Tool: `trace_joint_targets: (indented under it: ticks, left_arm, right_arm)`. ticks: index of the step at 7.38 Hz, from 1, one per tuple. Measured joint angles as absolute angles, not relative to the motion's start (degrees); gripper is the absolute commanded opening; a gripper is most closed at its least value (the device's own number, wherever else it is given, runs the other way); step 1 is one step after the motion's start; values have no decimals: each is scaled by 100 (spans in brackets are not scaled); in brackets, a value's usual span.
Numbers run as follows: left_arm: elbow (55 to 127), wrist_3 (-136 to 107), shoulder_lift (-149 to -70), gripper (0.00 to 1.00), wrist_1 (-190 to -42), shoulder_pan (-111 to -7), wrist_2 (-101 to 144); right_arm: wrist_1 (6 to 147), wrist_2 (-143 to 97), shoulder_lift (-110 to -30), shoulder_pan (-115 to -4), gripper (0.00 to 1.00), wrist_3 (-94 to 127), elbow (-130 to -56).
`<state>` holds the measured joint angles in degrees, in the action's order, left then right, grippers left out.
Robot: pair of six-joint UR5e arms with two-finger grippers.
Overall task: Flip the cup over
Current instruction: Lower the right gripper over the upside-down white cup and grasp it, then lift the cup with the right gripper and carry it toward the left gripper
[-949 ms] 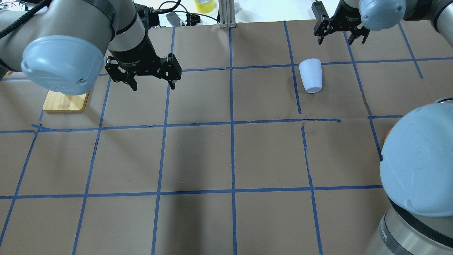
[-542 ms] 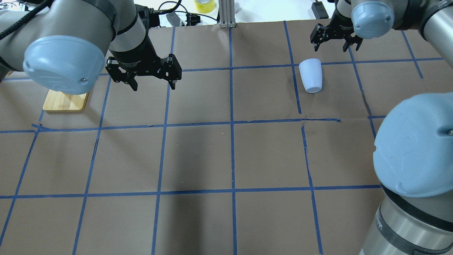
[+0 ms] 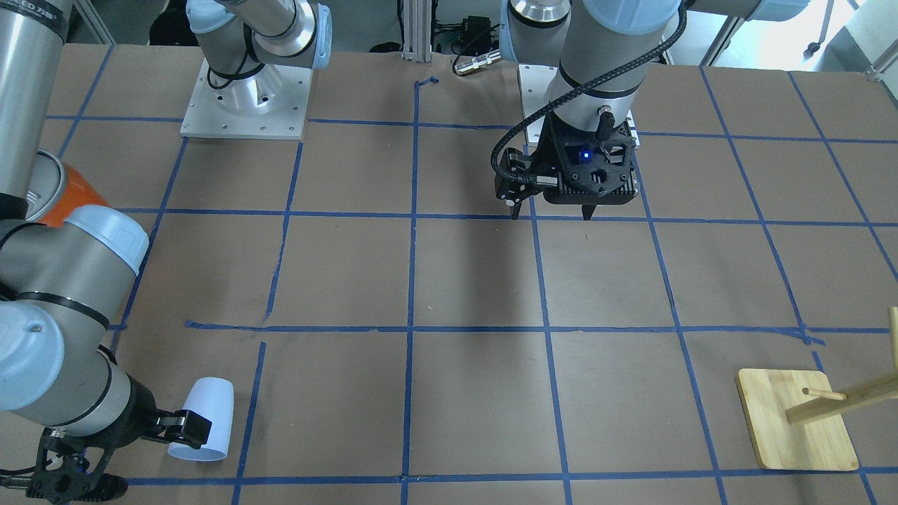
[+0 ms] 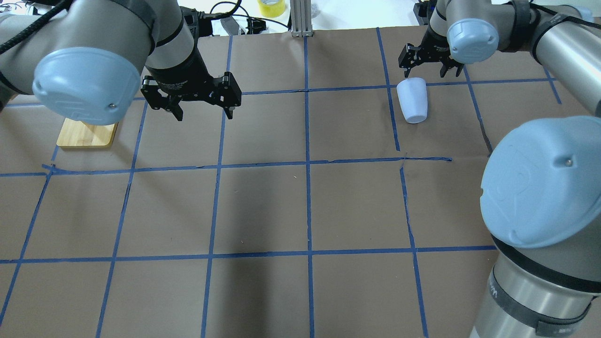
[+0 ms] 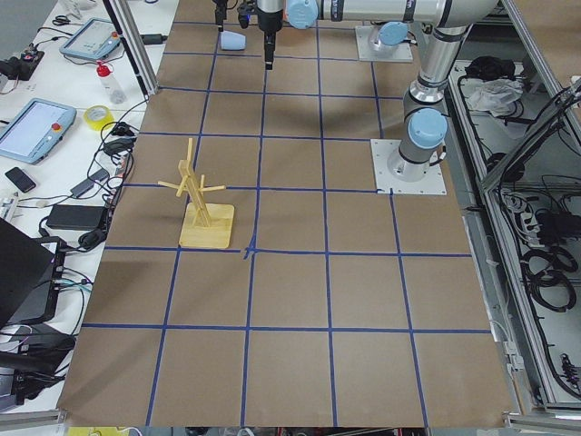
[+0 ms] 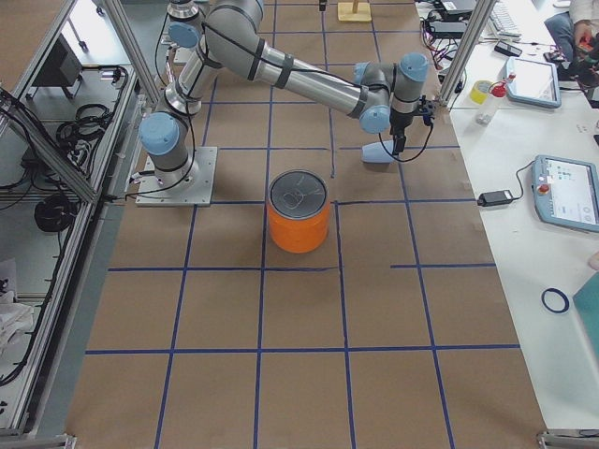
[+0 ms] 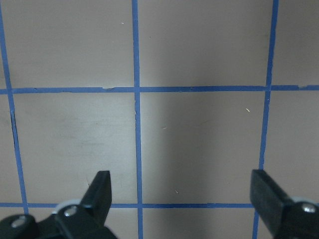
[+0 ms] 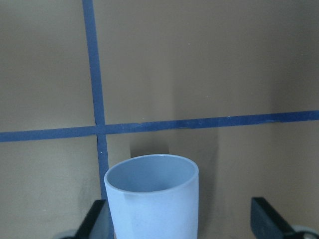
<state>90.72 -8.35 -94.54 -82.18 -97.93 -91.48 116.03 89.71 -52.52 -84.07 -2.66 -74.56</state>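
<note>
An orange can (image 6: 299, 229) with a silver lid is seen upright on the brown-papered table (image 4: 263, 206), which is ruled into squares with blue tape (image 4: 308, 206).

Nearest the can, farther out from the robot's base and a little toward the robot's left, the cup (image 4: 412, 101) is found lying on its side. It is apart from the can, with its wide end turned away from the can and its narrow end turned toward it. It is laid just inside a crossing of two tape lines.

Over the cup, toward the end turned from the can, the right gripper (image 4: 425, 74) is held with its fingers spread wide. In the right wrist view the cup is seen between them, closer to one finger than the other, and it is not clasped. Whether that closer finger touches the cup cannot be told.

Well apart from the can, toward the robot's left, the left gripper (image 4: 203, 116) is hung over bare table. Its fingers are likewise spread wide, and only the taped surface is seen between them.

Farthest from the can, near the opposite end of the table, a wooden peg stand (image 3: 796, 442) is set on its flat base.
</note>
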Motion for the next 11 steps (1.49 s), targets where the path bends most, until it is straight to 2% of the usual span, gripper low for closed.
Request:
trace_joint_targets:
  ticks: [10, 11]
  left_arm:
    - [9088, -833, -9464, 100, -8199, -9792, -9143]
    - [9120, -829, -9453, 100, -8203, -9794, -9146]
  right_arm:
    - [11731, 8977, -4898, -8505, 100, -372, -7603]
    - [11733, 8975, -4878, -8506, 97, -370, -7603]
